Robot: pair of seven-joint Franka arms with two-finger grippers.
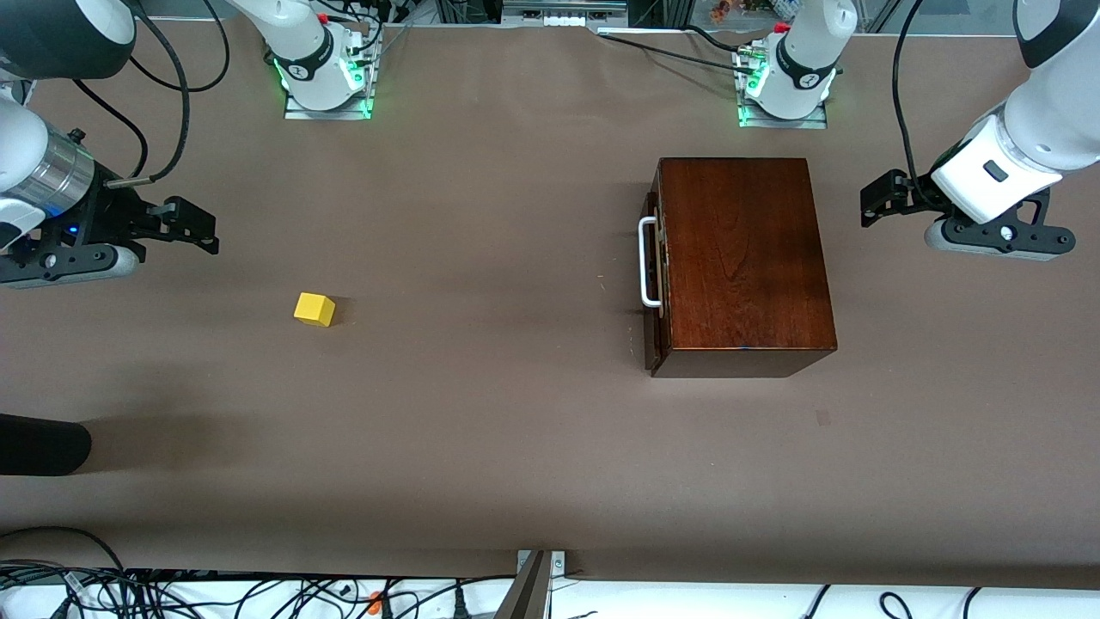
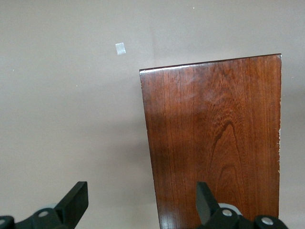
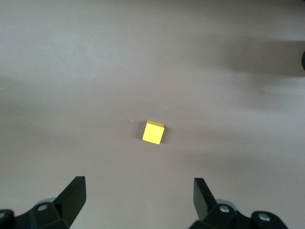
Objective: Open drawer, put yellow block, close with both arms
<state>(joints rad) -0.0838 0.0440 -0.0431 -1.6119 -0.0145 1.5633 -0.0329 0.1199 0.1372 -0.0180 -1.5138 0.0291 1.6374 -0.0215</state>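
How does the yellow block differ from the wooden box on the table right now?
The yellow block is a small bright cube; the wooden box is far larger, dark and glossy. The block is plain, while the box has a white loop handle on its shut drawer front. The block lies toward the right arm's end, the box toward the left arm's. Both rest untouched on the table.

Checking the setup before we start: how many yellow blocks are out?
1: the yellow block lies on the table toward the right arm's end. The drawer is shut, so any inside would be hidden.
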